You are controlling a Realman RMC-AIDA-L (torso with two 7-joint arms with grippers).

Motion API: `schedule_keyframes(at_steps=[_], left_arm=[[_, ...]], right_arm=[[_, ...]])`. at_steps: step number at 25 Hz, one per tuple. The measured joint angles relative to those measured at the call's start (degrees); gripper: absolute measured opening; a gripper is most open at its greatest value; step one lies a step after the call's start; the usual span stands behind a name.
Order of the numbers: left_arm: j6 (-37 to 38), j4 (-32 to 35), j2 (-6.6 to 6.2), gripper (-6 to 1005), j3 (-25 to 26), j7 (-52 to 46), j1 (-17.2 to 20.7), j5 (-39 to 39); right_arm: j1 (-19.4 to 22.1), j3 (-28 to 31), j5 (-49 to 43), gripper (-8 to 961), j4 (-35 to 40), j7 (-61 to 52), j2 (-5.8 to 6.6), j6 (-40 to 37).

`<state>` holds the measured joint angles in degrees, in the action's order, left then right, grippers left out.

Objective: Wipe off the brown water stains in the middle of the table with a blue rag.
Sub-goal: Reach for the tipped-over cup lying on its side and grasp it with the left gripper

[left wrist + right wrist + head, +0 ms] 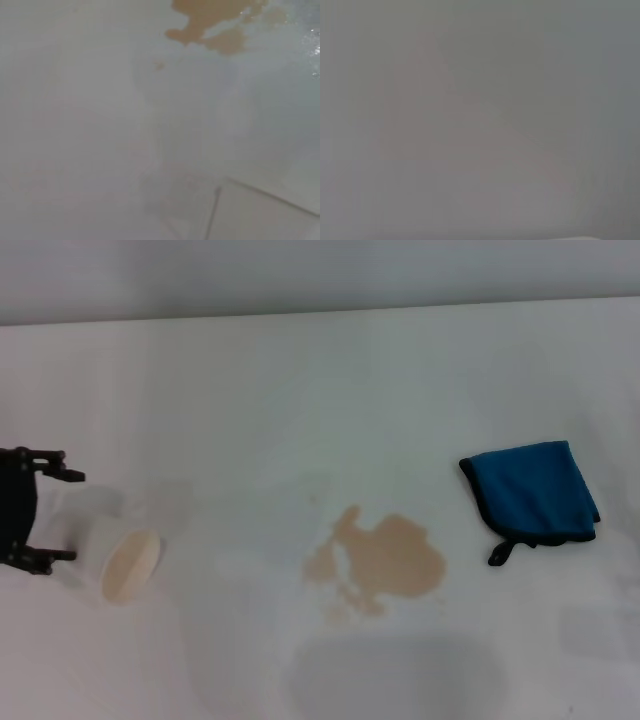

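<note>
The brown water stains (385,558) spread as a tan blotch on the white table (300,390), near the middle; the left wrist view catches their edge (215,20). To the right lies the blue rag (535,492), folded flat, with black edging and a short loop tag. No gripper is near it. At the far left, my left gripper (68,515) has its two black fingers on either side of a white paper cup (110,545), which lies tipped with its tan mouth toward the stains. The right gripper is out of view, and its wrist view shows only blank grey surface.
The table's far edge (320,312) runs along the top of the head view. A faint wet sheen (395,675) lies in front of the stains.
</note>
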<state>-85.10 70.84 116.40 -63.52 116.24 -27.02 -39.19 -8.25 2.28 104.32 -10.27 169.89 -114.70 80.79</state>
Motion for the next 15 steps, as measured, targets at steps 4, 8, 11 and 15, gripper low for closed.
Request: schedule_keyframes(at_steps=[4, 8, 11, 15], left_arm=[[1.41, -2.81, 0.5, 874, -0.86, 0.64, -1.28, 0.98], [3.02, -5.7, 1.25, 875, -0.97, 1.83, -2.36, 1.53], [4.28, -7.51, 1.67, 876, -0.99, 2.74, -2.84, 1.57], [4.87, -8.45, 1.88, 875, -1.0, 3.46, -3.23, 1.57]], right_arm=[[0.33, 0.0, 0.01, 826, -0.17, 0.0, -0.01, 0.66], [0.79, 0.0, 0.01, 827, -0.5, 0.0, 0.0, 1.21], [1.18, 0.0, 0.01, 827, -0.55, 0.0, 0.0, 1.42], [1.37, 0.01, 0.01, 827, -0.55, 0.0, 0.0, 1.51]])
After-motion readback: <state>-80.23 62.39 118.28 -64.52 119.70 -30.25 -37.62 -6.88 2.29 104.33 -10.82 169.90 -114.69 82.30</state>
